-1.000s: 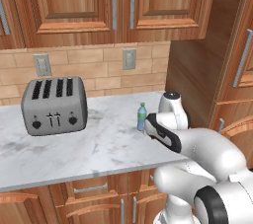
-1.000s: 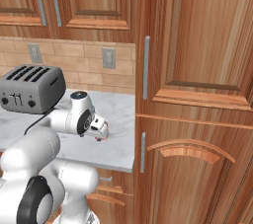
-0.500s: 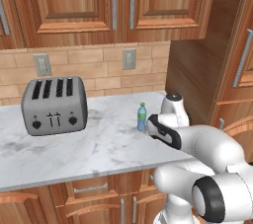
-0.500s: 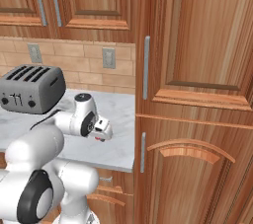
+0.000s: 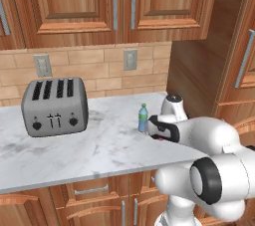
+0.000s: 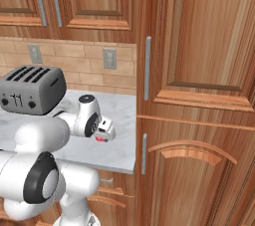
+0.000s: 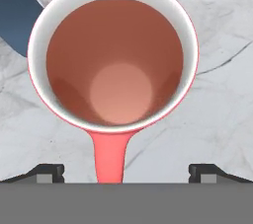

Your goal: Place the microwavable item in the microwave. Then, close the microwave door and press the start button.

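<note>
Hand view: jaws wide, nothing held, tips either side of red cup [image 7: 113, 55], straight above it, looking into its mouth; cup upright on marble counter [image 7: 217, 119], handle towards cam. Blue bottle [image 7: 17, 13] just beside cup. Left base view adds: toaster [image 5: 54, 106] well apart from cup.

red cup [image 7: 112, 55] with pale rim, grey-veined white marble counter [image 7: 217, 119], blue bottle [image 5: 143, 119]
</note>
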